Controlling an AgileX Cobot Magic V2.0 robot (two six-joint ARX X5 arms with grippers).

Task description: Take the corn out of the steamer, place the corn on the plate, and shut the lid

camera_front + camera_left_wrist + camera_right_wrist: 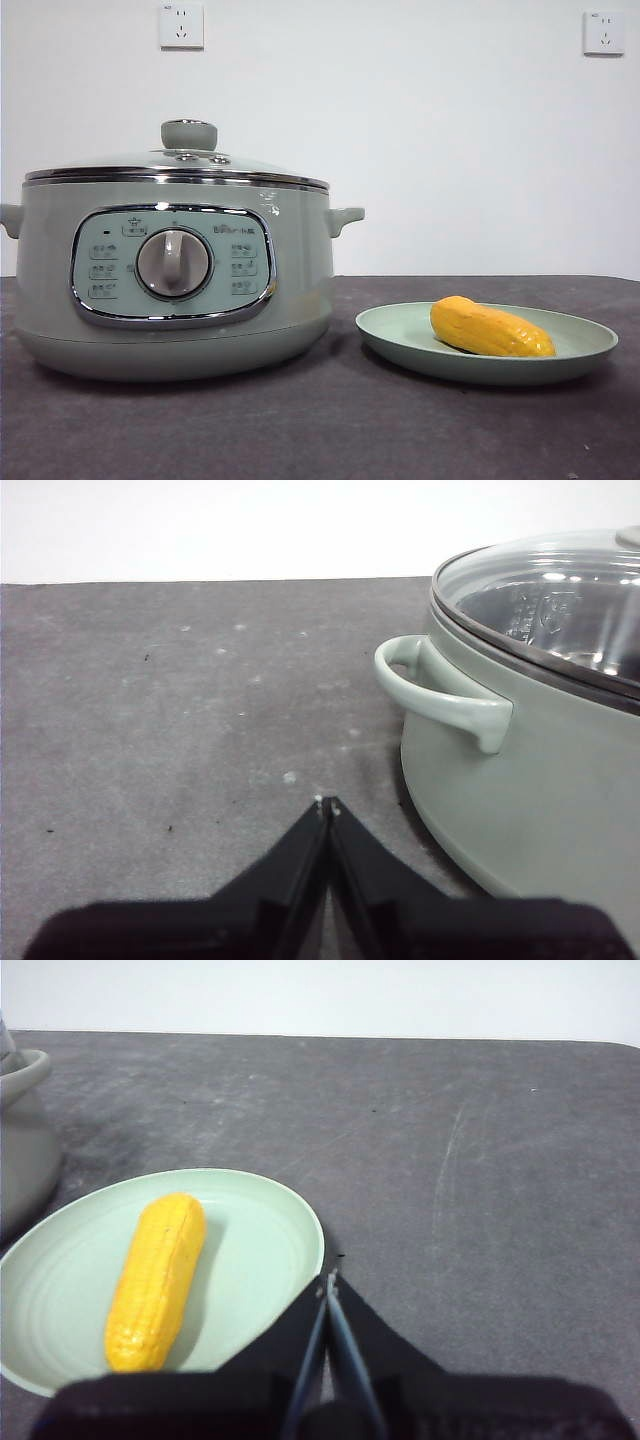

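**A:** ok so front view first, what's on the table?

**B:** Big round sage-green electric steamer pot (175, 285) with a chrome-rimmed panel and a grey dial in the middle. The round glass lid with the chrome rim and pale green knob (180, 160) sits flat on top of it, closed all the way round. Just beside the pot is the shallow round pale green plate (590, 345), and the small smooth yellow-orange corn cob (490, 328) lies on its side in it. Dark grey tabletop (320, 430), two white wall sockets (181, 25) up behind. No arms show in this one.

**A:** left wrist?

**B:** Left gripper (327, 802) has its two black jaws pressed together, tips touching, nothing between them. It hangs over bare table. The steamer (540, 800) is close off to one side of the tips, its pale looped side handle (440, 690) the nearest bit, not touching. You can see the glass lid (550, 600) seated on the rim.

**A:** and right wrist?

**B:** Right gripper (328, 1282) is the same deal, jaws closed on nothing. Its tips sit right at the edge of the plate (270, 1250). The corn (158, 1280) lies in the plate off to one side of the tips, clear of them. A sliver of the steamer (20, 1140) shows beyond the plate.
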